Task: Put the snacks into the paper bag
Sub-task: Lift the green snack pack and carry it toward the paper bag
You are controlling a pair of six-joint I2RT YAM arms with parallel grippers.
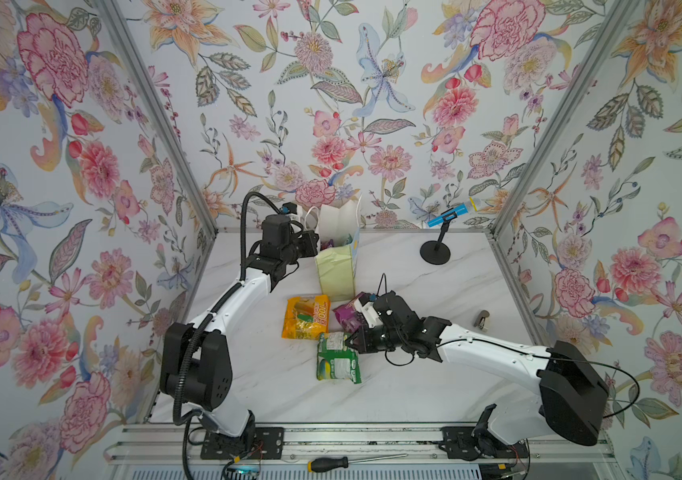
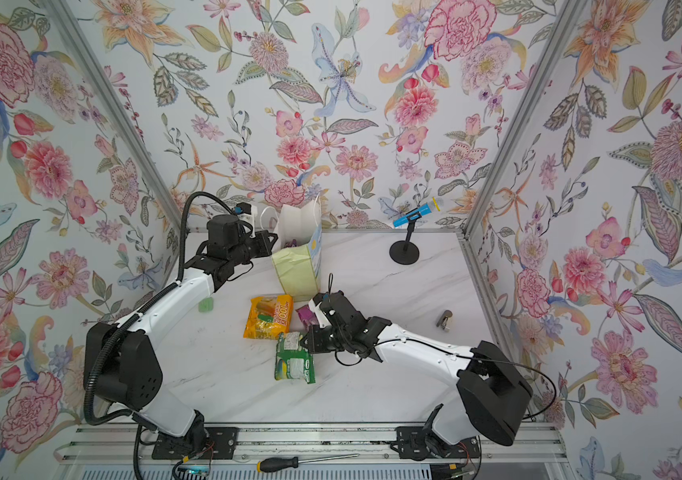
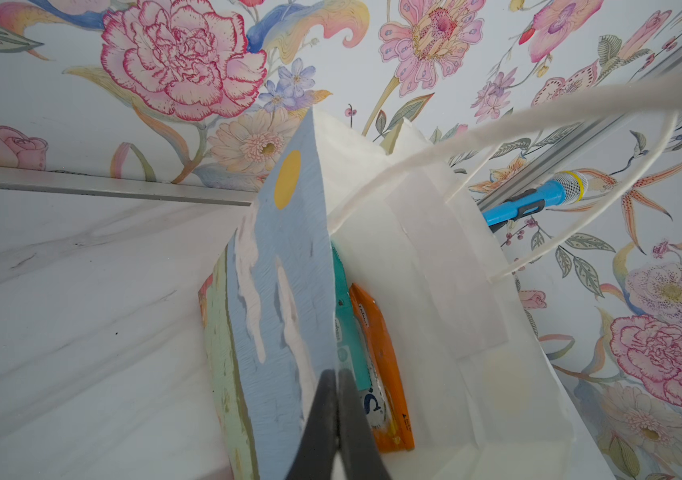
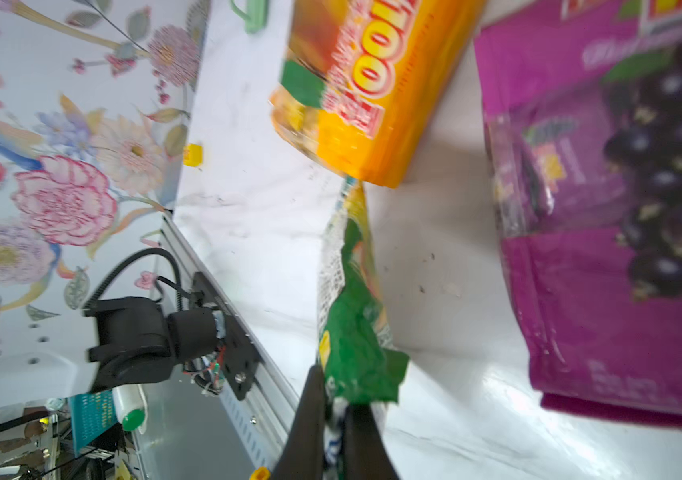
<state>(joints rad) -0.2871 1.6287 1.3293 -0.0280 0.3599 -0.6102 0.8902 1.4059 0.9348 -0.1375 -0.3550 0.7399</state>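
Note:
The paper bag (image 1: 337, 270) (image 2: 295, 270) stands open at the back of the table. My left gripper (image 1: 315, 248) (image 2: 275, 245) (image 3: 337, 415) is shut on its blue-printed wall at the rim. Inside the bag (image 3: 435, 270) a teal packet (image 3: 345, 316) and an orange packet (image 3: 376, 340) stand on edge. My right gripper (image 1: 349, 338) (image 2: 304, 343) (image 4: 337, 419) is shut on one end of a green packet (image 1: 337, 361) (image 2: 294, 361) (image 4: 356, 307) held up above the table. An orange-yellow packet (image 1: 305, 316) (image 2: 268, 316) (image 4: 372, 95) and a purple grape packet (image 1: 347, 313) (image 2: 305, 313) (image 4: 601, 208) lie on the table.
A blue toy microphone on a black stand (image 1: 439, 245) (image 2: 406, 249) is at the back right. A small metal clip (image 1: 482, 320) lies near the right wall, a small green object (image 2: 205, 306) by my left arm. A screwdriver (image 1: 331, 463) rests on the front rail.

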